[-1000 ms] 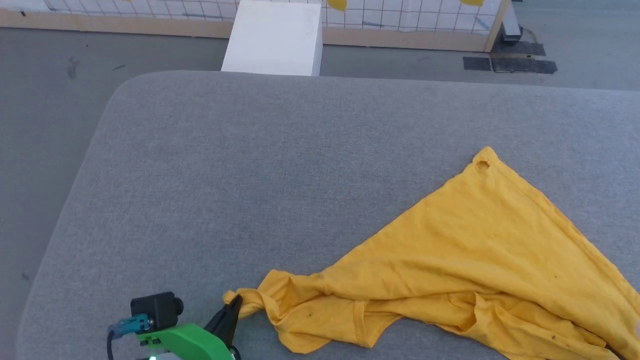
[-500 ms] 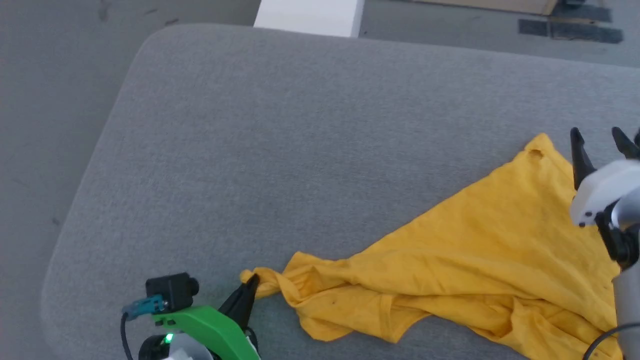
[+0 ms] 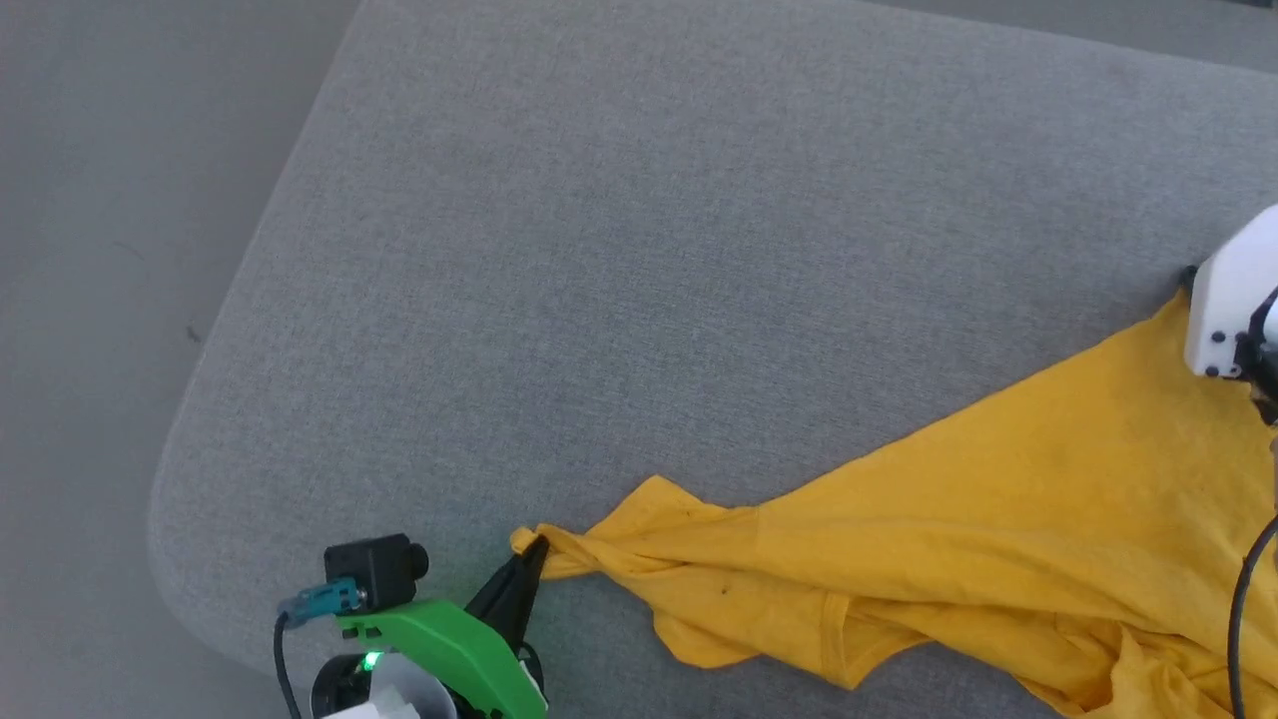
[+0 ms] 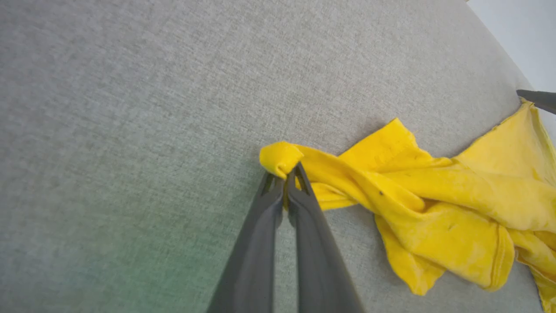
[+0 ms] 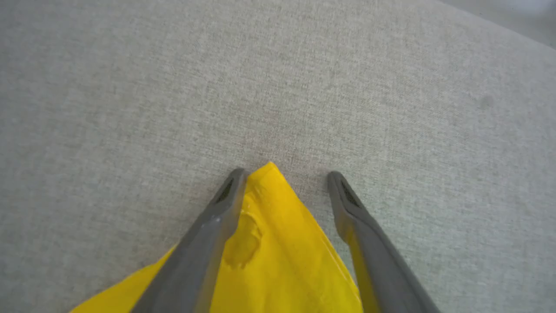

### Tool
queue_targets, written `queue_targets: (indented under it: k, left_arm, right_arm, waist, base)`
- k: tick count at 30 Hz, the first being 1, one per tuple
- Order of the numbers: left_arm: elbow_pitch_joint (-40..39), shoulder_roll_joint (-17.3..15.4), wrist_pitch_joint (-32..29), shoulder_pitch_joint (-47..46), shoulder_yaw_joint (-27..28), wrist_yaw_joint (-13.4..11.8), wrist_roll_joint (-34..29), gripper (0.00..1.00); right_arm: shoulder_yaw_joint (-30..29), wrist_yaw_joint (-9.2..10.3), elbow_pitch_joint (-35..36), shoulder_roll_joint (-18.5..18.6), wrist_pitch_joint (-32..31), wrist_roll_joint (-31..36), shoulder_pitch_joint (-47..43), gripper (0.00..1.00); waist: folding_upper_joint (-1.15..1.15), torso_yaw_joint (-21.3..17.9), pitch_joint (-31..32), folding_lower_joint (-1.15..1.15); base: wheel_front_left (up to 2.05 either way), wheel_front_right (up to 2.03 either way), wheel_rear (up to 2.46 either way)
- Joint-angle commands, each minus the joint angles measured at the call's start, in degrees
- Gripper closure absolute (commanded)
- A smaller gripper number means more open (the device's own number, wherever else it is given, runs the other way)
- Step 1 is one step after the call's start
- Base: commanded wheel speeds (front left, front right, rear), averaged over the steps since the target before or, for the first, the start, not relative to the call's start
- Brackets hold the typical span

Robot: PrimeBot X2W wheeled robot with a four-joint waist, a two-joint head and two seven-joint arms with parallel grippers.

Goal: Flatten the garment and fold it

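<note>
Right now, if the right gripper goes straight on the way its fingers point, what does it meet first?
Probably the grey cushion, just past the corner of the garment, which lies between the open jaws of the right gripper. Its height is unclear.

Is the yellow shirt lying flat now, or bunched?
Bunched: the garment twists into a rope where the left gripper pinches it, and folds pile along its near edge.

**Left pincer**: two long, dark grey, tapering fingers on a bright green bracket with a lit green lamp. A small black camera box carries a teal plug and a black cable.

**Right pincer**: matching grey fingers with slotted tips, a white casing marked with small dark dots, and a second black cable.
</note>
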State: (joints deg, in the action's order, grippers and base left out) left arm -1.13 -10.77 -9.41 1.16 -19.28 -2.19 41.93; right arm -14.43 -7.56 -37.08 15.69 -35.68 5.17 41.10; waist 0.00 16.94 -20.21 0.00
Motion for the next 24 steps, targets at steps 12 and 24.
queue_targets:
  k: [12, 24]
  left_arm:
    - [0.48, -0.92, 0.63, 0.11, 0.95, -0.51, 0.83, 1.00]
    - [-2.39, -4.01, -0.12, 3.42, 3.06, -3.00, 0.48, 1.00]
  right_arm:
    - [-0.99, 0.08, 8.65, -3.75, 4.19, -4.23, -8.60, 1.00]
    - [-6.83, 0.08, 27.14, -11.11, 18.61, -11.63, -29.04, 1.00]
  waist:
    - [0.00, -4.78, 4.55, 0.00]
    - [0.00, -14.57, 11.04, 0.00]
  base:
    - [0.00, 0.00, 0.00]
    - [0.00, 0.00, 0.00]
